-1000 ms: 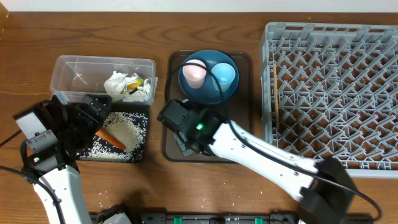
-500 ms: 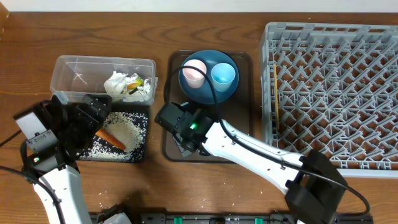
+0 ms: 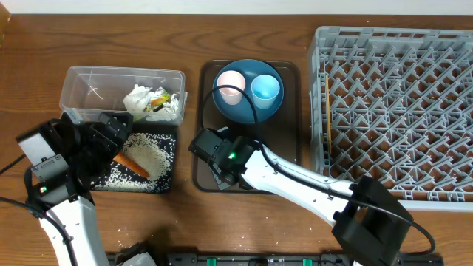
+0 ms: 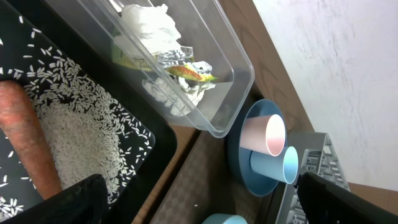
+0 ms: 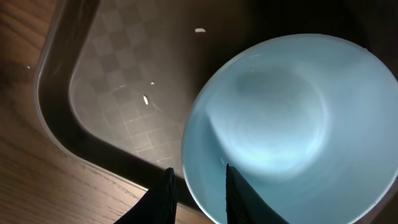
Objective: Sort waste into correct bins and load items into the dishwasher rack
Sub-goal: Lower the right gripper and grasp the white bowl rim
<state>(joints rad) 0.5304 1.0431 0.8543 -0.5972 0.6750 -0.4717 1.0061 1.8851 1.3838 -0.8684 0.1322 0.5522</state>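
My right gripper (image 3: 222, 157) is low over the brown serving tray (image 3: 288, 148), part open at the rim of the pale blue-white bowl (image 5: 286, 118), one finger inside and one outside (image 5: 198, 171). From overhead the bowl is hidden under the wrist. The blue plate (image 3: 247, 112) at the tray's far end carries the pink cup (image 3: 230, 85) and light blue cup (image 3: 266, 89). My left gripper (image 3: 111, 137) hangs open over the black tray (image 3: 168, 140), which holds the carrot (image 3: 133, 164) and rice (image 3: 148, 154). Tissue (image 3: 139, 100) and wrapper (image 3: 159, 97) lie in the clear box (image 3: 89, 85).
The grey dishwasher rack (image 3: 399, 111) fills the right side, with the wooden chopsticks (image 3: 326, 111) lying along its left edge. A few rice grains (image 5: 145, 98) are scattered on the serving tray. Bare wooden table runs along the front.
My right gripper has shifted a little toward the table's front. The left arm has not moved.
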